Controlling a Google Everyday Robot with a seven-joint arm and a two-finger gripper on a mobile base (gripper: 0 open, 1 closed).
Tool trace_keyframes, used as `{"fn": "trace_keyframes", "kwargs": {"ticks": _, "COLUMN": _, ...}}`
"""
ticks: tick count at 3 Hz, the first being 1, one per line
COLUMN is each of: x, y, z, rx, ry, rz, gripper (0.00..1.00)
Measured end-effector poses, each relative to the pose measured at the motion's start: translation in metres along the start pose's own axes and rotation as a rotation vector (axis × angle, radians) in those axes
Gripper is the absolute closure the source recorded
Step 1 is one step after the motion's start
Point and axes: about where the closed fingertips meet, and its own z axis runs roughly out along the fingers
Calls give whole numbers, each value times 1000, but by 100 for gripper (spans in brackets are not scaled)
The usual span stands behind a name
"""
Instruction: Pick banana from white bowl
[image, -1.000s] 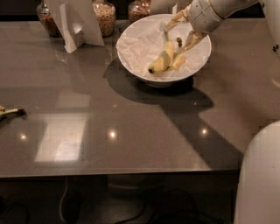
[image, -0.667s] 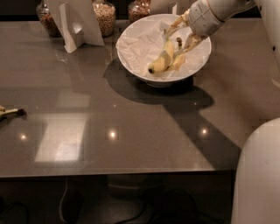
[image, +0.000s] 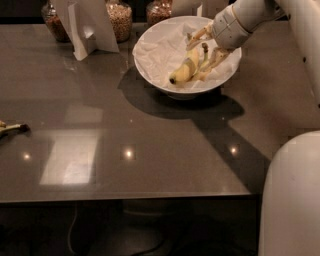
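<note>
Pincer (image: 206, 47): being held inside the white bowl (image: 159, 84), at the stem end of the banana (image: 184, 71); whether it is being closed cannot be told.
Banana: being left lying on the paper, right of the bowl's middle.
Change: pincer being brought slightly lower than a second ago; banana hardly being shifted.
Meaning: grasp likely being settled, lift not begun.

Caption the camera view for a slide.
Robot's tool reaches into the white bowl, at the stem end of the banana, on a dark table.
</note>
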Motion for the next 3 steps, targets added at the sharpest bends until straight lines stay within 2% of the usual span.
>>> {"fn": "trace_keyframes", "kwargs": {"ticks": 1, "x": 1, "y": 0, "z": 24, "rx": -27, "ry": -42, "rz": 1, "gripper": 47}}
{"fn": "trace_keyframes", "kwargs": {"ticks": 3, "x": 4, "y": -2, "z": 37, "rx": -33, "ry": -60, "rz": 11, "gripper": 48}}
